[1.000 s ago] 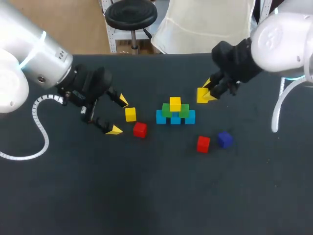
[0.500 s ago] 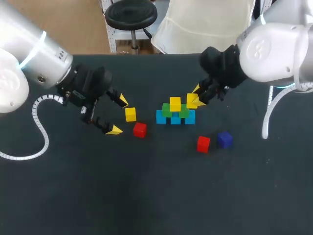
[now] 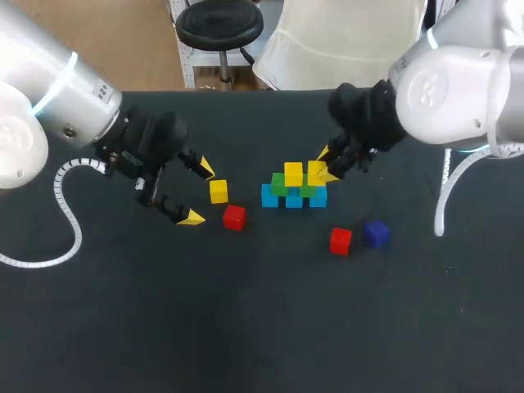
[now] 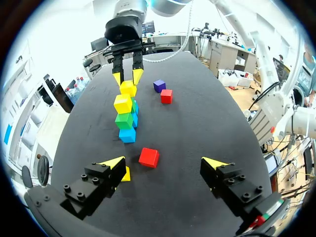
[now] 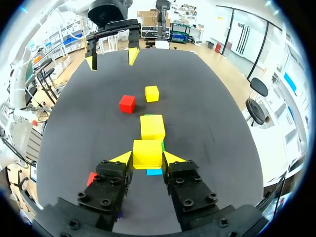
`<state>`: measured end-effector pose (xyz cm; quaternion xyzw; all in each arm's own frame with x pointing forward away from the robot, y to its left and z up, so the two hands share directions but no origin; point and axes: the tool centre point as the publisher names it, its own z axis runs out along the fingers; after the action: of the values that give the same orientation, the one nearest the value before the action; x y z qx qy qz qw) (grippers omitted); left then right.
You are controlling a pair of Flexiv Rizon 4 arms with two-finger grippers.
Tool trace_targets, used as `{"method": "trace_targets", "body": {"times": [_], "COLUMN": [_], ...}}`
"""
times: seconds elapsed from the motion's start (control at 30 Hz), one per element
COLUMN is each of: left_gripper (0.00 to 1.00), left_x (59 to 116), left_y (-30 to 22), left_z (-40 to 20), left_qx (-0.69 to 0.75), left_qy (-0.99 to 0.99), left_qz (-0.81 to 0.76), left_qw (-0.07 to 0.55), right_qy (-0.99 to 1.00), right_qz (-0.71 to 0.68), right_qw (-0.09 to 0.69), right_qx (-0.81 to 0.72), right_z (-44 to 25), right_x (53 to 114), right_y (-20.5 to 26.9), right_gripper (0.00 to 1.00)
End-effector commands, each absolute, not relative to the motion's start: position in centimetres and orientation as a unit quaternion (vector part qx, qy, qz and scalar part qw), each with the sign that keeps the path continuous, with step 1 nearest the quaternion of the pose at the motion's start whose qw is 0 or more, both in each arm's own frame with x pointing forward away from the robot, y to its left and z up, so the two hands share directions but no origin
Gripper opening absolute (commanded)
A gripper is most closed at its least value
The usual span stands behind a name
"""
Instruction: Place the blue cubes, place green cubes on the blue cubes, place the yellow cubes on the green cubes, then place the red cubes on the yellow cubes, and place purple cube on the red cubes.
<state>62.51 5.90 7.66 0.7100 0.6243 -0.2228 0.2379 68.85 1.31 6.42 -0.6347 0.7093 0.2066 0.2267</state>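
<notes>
- Cubes form a stepped stack [image 3: 294, 190] near the middle of the dark table [image 3: 262, 327]. Three blue cubes [image 3: 294, 201] sit in a row at its base, two green cubes [image 3: 281, 186] stand on them, and a top yellow cube [image 3: 293, 173] sits over the greens.
- Our right gripper [image 3: 324, 166] comes in over the right end of the stack, its two fingers clamped from opposite sides on a held yellow cube [image 5: 147, 152].
- We see the held yellow cube just beside the top yellow cube, at about the same level and above the stack's right green cube. We cannot tell whether it already rests on that green cube.
- Our left gripper [image 3: 197, 193] hangs well to the left of the stack with its fingers spread wide apart and nothing pinched between them.
- From the head view, a loose yellow cube [image 3: 218, 191] lies on the table between those spread fingers, left of the stack and apart from it. From the left wrist view it lies close by one fingertip and touches neither finger.
- We find a left red cube [image 3: 234, 217] on the table left of the stack and nearer to us than its base, just beside the loose yellow cube.
- We find a right red cube [image 3: 341, 241] on the stack's right, also nearer to us than the base and apart from it.
- Beside the right red cube, on the side away from the stack, lies the purple cube [image 3: 376, 233], close to it but not touching.
</notes>
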Motion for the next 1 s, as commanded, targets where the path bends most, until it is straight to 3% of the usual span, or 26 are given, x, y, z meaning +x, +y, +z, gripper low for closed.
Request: {"method": "trace_targets", "body": {"times": [0.03, 1.0], "left_gripper": [1.00, 1.00], "left_x": [62.60, 62.60], "left_y": [5.99, 5.99], "left_z": [7.59, 7.59], "left_qx": [0.711, 0.711], "left_qy": [0.623, 0.623], "left_qz": [-0.224, -0.224], "left_qw": [0.238, 0.238], "right_qy": [0.709, 0.693], "right_qz": [0.210, 0.228], "right_qw": [0.225, 0.218], "right_qx": [-0.635, -0.648], "right_z": [6.29, 6.08], "right_x": [69.17, 69.59], "right_y": [1.48, 1.70], "right_gripper": [0.00, 0.00]}}
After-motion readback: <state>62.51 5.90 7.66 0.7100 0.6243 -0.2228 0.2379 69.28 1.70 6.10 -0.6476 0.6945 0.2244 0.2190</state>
